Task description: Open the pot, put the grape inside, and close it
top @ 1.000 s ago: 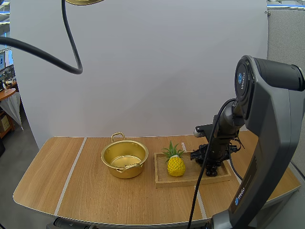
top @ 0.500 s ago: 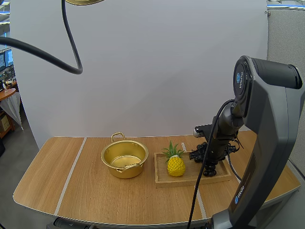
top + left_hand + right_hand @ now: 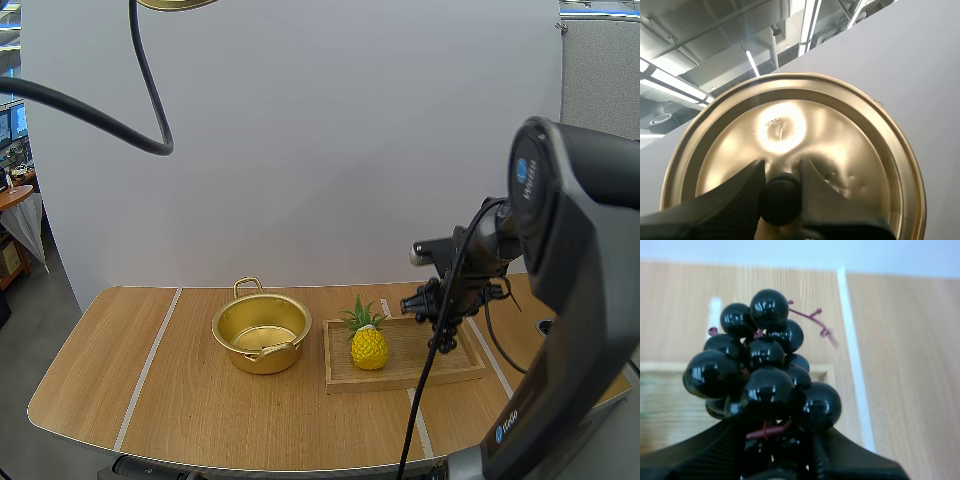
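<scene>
The golden pot (image 3: 262, 335) stands open on the table, left of the wooden tray (image 3: 400, 377). Its golden lid (image 3: 178, 4) hangs high above the table's left side. In the left wrist view my left gripper (image 3: 781, 196) is shut on the black knob of the lid (image 3: 790, 130). My right gripper (image 3: 443, 300) is over the tray's right half, shut on a bunch of dark grapes (image 3: 440, 328) that dangles just above the tray. The right wrist view has the grapes (image 3: 760, 365) pinched at their stem between my right gripper (image 3: 777, 440) tips, above the tray's edge.
A yellow toy pineapple (image 3: 369, 345) stands on the tray's left half, between the pot and the grapes. Bare wooden table (image 3: 120, 380) lies left of and in front of the pot. The right arm's big body (image 3: 570, 300) rises at the right.
My right gripper has risen with the grapes, lifting them off the tray and shifting slightly right. The pot, pineapple and lid have stayed put.
</scene>
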